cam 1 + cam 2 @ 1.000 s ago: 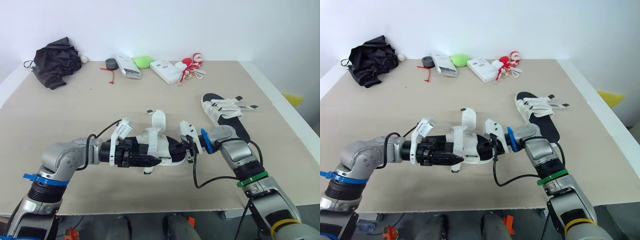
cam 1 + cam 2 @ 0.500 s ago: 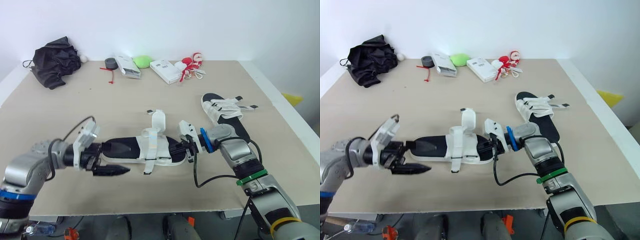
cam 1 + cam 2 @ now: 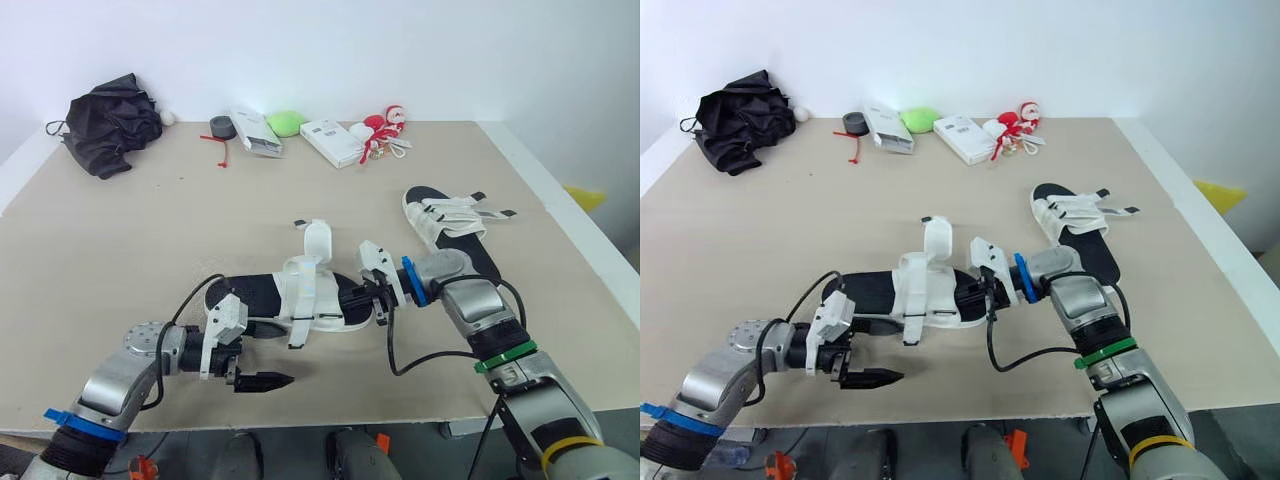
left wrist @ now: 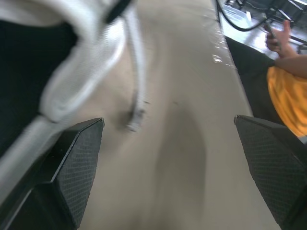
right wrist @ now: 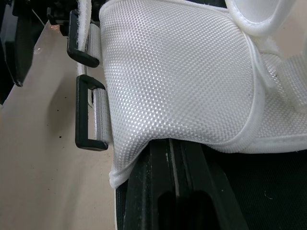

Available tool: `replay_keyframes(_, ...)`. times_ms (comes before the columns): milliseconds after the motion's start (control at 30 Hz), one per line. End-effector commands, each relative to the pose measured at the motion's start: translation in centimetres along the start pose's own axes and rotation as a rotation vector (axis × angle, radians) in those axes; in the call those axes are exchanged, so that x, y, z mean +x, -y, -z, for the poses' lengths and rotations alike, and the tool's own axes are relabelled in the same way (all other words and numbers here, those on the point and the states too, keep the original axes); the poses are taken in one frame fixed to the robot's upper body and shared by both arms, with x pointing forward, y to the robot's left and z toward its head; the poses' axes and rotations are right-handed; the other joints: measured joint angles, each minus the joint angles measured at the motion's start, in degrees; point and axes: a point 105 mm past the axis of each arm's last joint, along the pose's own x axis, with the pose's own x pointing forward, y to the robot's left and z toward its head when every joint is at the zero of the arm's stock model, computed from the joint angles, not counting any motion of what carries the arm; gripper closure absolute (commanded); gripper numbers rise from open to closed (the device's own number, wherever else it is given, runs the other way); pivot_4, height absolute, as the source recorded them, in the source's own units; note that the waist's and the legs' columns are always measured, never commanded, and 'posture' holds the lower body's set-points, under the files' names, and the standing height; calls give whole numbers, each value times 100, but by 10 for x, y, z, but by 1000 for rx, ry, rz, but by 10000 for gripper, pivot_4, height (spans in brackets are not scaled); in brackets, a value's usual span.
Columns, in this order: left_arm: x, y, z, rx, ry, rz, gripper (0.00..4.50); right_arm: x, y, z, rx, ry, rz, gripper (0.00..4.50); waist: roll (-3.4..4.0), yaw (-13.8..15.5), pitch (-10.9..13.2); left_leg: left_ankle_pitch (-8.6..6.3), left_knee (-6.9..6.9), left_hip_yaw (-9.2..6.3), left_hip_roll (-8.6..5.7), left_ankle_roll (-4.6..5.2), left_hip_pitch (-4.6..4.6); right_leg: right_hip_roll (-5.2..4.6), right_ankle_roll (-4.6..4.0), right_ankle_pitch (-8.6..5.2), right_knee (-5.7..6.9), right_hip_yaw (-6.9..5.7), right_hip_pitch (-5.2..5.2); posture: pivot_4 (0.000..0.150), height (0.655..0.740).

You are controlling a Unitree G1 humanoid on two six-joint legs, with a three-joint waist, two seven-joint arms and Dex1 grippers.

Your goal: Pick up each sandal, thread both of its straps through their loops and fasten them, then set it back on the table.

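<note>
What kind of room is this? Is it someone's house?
Probably a robot test room, not a house: a big plain table against a bare white wall, with two sandals and a black bundle laid out on it.

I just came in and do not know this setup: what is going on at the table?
A robot is working on a black sandal with white straps on the table. Its right tool is at the sandal's right end; whether it grips, I cannot tell. The left tool is open, beside the sandal, holding nothing. One strap stands up loose, so fastening is not done. A second sandal lies further right.
</note>
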Motion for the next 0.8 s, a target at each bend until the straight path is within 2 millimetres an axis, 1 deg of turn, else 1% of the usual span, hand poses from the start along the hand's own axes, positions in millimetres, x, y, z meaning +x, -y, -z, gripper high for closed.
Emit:
replay_keyframes(33,7,-5,-4,17,9,-8,242,-2,-3,17,48,-57,8,45000,0,0,0,0,0,1,0,0,0,-1,1,0,0,1,0,1500,7400)
replay_keyframes(133,14,-6,-8,8,25,-1,242,-3,-3,17,49,-60,10,45000,-1,1,0,0,4,1,-2,0,0,-1,3,1,0,3,3,1500,7400)
replay_keyframes(267,22,1,-6,2,8,46,242,-3,-3,18,50,-64,13,45000,-1,2,-1,0,9,2,-3,0,0,0,6,4,0,7,5,1500,7400)
replay_keyframes(367,24,4,-4,-15,-1,68,8107,-3,-3,18,49,-65,15,45000,-1,1,-1,0,9,4,-4,0,0,-1,7,3,0,10,5,1500,7400)
replay_keyframes(433,24,5,-3,-22,-10,76,18213,-3,-4,18,48,-66,15,45000,-1,0,-1,0,9,6,-4,0,0,0,9,4,0,12,4,1500,7400)
replay_keyframes(500,25,6,-2,-31,-14,77,25594,-3,-4,18,49,-67,15,45000,-1,0,-1,0,8,5,-4,0,0,1,10,5,0,12,3,1500,7400)
replay_keyframes(533,25,6,-2,-33,-18,78,31549,-3,-4,19,49,-68,15,45000,-1,0,-1,-1,8,4,-3,1,0,2,17,8,0,11,3,1500,7400)
replay_keyframes(567,25,6,-1,-34,-23,79,35616,-4,-4,19,49,-68,15,45000,-1,0,-1,-1,8,4,-3,2,0,2,20,9,0,11,3,1500,7400)
replay_keyframes(600,25,6,-1,-35,-28,78,41076,-4,-4,19,49,-69,15,45000,-1,1,-1,-1,8,5,-3,2,0,1,21,10,0,11,3,1500,7400)
replay_keyframes(667,25,6,2,-36,-40,74,43891,-4,-4,19,48,-69,15,45000,-1,1,-1,-1,8,5,-3,2,0,1,21,10,0,12,3,1500,7400)
replay_keyframes(733,24,6,4,-42,-51,74,43891,-4,-4,19,48,-69,16,45000,-1,2,-1,-1,8,5,-4,2,0,1,16,7,0,12,4,1500,7400)
replay_keyframes(800,23,11,6,-68,-57,92,43891,-4,-5,19,49,-70,15,45000,-1,1,-1,-1,9,5,-4,2,0,0,10,4,0,12,4,1500,7400)
